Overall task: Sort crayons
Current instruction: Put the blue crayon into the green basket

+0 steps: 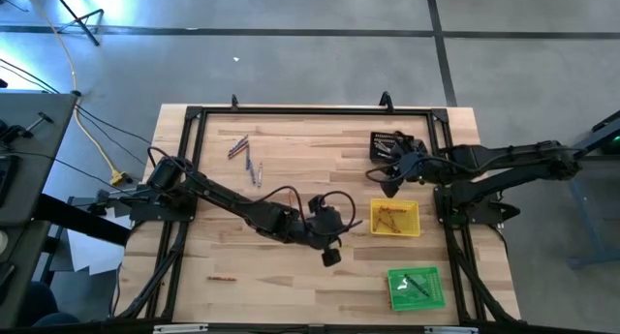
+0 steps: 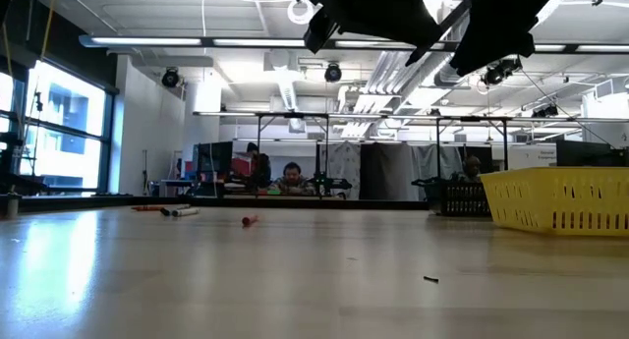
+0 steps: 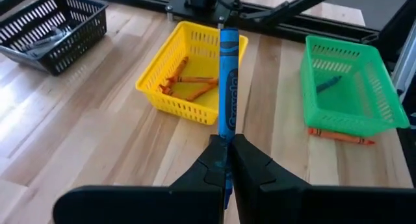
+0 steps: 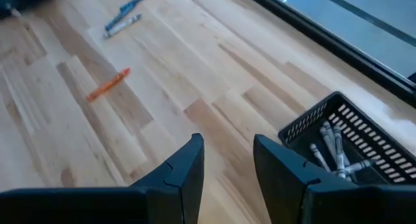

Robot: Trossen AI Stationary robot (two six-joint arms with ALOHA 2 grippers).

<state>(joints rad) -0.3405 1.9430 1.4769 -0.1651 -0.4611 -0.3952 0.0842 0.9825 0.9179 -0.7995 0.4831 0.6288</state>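
My left gripper (image 3: 227, 141) hovers over the middle of the table (image 1: 291, 194), left of the yellow tray (image 1: 395, 218), shut on a blue crayon (image 3: 229, 87). The yellow tray (image 3: 195, 74) holds orange crayons. The green tray (image 3: 348, 87) holds a blue crayon, and an orange crayon (image 3: 341, 136) lies on the table against its wall. My right gripper (image 4: 227, 165) stands open, with nothing between its fingers, above the table beside the black tray (image 4: 351, 146), which holds grey crayons. Loose crayons (image 1: 247, 160) lie far left. My left gripper pinches the blue crayon's rear end (image 3: 227, 134) between its two fingers. The crayon lies along the fingers and sticks out forward past their tips. It is lifted clear of the table, and its free end (image 3: 229, 36) points toward the yellow tray's corner.
A single orange crayon (image 1: 221, 277) lies near the table's front left. Another orange crayon (image 4: 109, 84) and some blue-grey ones (image 4: 123, 23) lie on bare wood in the right wrist view. A black frame (image 1: 189, 131) borders the table. People sit in the room behind (image 2: 290, 177).
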